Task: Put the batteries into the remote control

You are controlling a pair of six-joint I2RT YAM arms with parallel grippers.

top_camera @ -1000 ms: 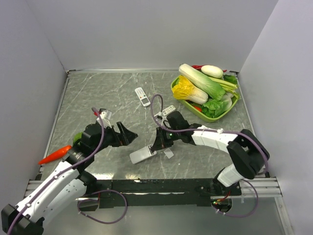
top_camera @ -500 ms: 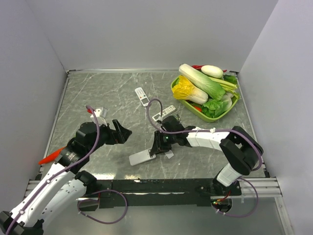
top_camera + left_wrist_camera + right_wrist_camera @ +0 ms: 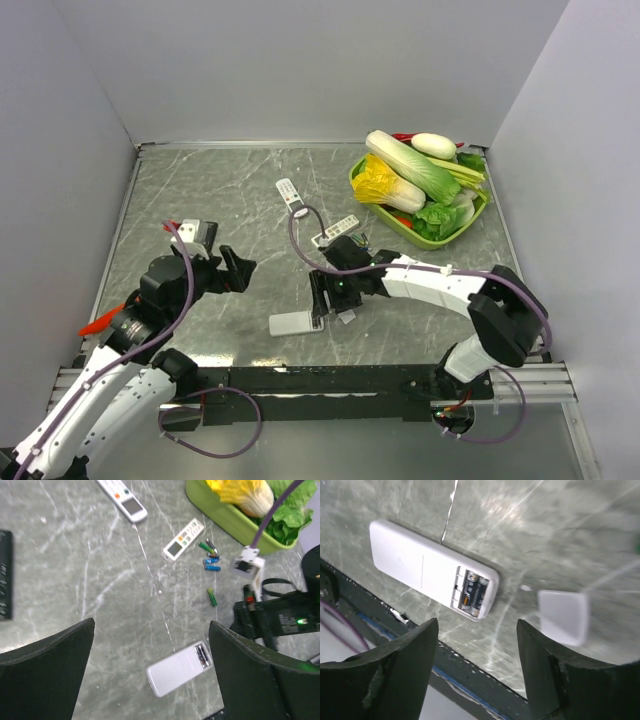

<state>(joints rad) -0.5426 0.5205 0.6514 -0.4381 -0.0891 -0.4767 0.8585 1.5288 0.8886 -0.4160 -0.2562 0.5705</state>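
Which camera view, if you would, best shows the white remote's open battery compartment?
Right wrist: the compartment is close and sharp, two dark cells inside. Left wrist shows it small, blurred; top external shows it tiny, partly behind the right gripper's fingers.

Nothing readable here, honestly. The white remote (image 3: pixel 415 565) lies back-up with two cells (image 3: pixel 474 591) in its open bay, but their wrappers are just blur. The long remote (image 3: pixel 122 497) and the slim remote (image 3: pixel 183 539) have print too tiny to make out, and it's the same with the loose batteries (image 3: pixel 212 568).
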